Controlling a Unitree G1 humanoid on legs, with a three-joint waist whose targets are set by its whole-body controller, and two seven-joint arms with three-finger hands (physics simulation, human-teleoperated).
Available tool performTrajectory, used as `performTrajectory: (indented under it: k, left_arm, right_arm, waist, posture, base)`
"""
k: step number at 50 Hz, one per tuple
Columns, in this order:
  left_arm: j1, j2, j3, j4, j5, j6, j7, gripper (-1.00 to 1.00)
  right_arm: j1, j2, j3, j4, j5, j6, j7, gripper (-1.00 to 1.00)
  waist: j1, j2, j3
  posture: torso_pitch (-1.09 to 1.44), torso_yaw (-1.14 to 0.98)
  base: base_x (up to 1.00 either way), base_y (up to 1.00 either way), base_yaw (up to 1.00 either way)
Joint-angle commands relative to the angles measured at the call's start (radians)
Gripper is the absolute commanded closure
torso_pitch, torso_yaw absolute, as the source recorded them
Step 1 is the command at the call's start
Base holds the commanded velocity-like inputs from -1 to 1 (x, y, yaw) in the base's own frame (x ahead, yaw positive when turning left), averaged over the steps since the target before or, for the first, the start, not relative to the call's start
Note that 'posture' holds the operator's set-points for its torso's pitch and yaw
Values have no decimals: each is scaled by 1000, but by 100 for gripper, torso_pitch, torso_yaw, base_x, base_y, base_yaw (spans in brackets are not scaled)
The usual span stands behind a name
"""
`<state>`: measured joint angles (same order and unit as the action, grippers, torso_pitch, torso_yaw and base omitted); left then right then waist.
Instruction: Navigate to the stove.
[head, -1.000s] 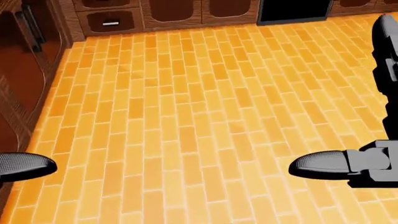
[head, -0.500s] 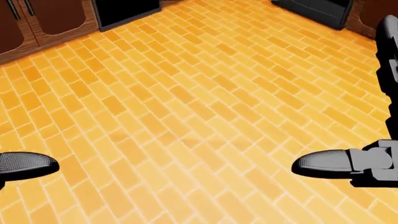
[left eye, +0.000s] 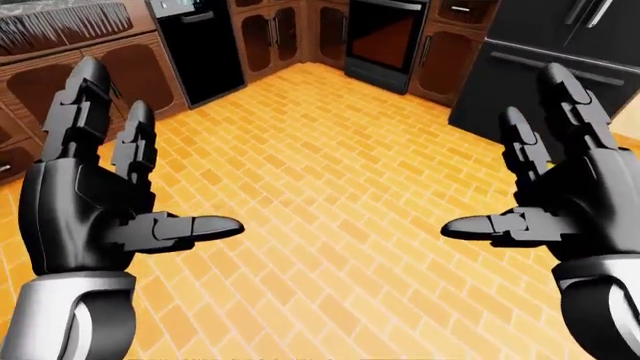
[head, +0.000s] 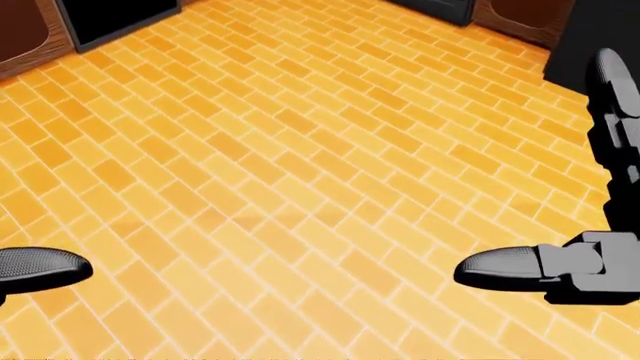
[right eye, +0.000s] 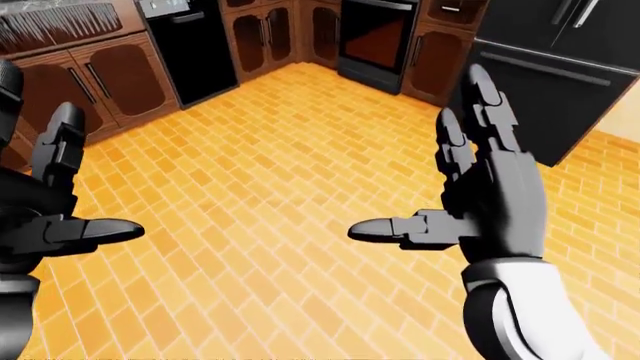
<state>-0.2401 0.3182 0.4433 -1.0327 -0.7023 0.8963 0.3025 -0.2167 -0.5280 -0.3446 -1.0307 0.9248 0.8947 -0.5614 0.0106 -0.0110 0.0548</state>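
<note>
The whole picture has swung over the last second: the brick floor (head: 300, 187) now runs on a diagonal in the head view and the cabinets that filled its top edge have slid off to the left. That is my own turning, not anything in the room moving. It has brought the stove (left eye: 385, 41) into the eye views, well beyond my fingertips and between the two hands, set in the corner run of brown cabinets (left eye: 275, 37). A tall black appliance (left eye: 200, 49) stands beyond my left hand (left eye: 95, 195), and a large black unit (left eye: 560, 67) beyond my right hand (right eye: 490, 195). Both hands are spread wide, fingers up, thumbs pointing inward, holding nothing. I see no containers, and the worktop (left eye: 60, 19) beyond my left hand shows only a sliver. I judge the heading nearly right; walking remains.
</note>
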Motion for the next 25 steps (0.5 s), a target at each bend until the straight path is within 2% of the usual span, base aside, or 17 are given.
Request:
performTrajectory:
  k: [1,9,13,14,16,18,23,25]
  left_arm:
    - [-16,10,7,-12,4,-25,1,-100]
    - [-7,-3,-21,-12,48,-30,-24,-100]
    - [-15,-9,-15,-14,51,-19,-30,-100]
    - [-14,-10,-14,-15,52,-18,-31,-100]
    - [-13,-13,-15,-10,59,-23,-37,-100]
    - [-14,-13,-13,-13,59,-19,-38,-100]
    - [-13,-18,-18,-2,72,-29,-47,-100]
    - [-13,-19,-17,0,75,-30,-50,-100]
  right_arm:
    - [-20,-18,-17,-16,24,-38,-9,-100]
    - [-20,1,-31,-16,12,-24,-5,-100]
    - [-24,4,-35,-16,15,-17,-6,-100]
    - [-25,3,-34,-16,15,-17,-7,-100]
    - [-22,7,-31,-16,7,-18,-2,-100]
    - [-19,11,-28,-16,-1,-19,2,-100]
    - [-20,23,-26,-16,-18,-13,12,-100]
    - [-20,26,-22,-16,-27,-12,17,-100]
  waist:
    - [0,-3,-14]
    - [-4,-5,-17]
    - [-4,-6,-17]
    - [-6,-1,-37]
    - [-10,3,-28]
    - [-11,1,-28]
    - [-12,-13,-23]
    - [-11,-4,-24]
  posture:
    - [0,0]
    - [0,0]
    - [0,0]
    - [0,0]
    - [0,0]
    - [0,0]
    - [0,0]
    - [0,0]
  base:
    - [0,0,0]
    - [1,0,0]
    - [3,0,0]
    - [5,0,0]
    - [6,0,0]
    - [6,0,0]
    - [8,0,0]
    - [15,0,0]
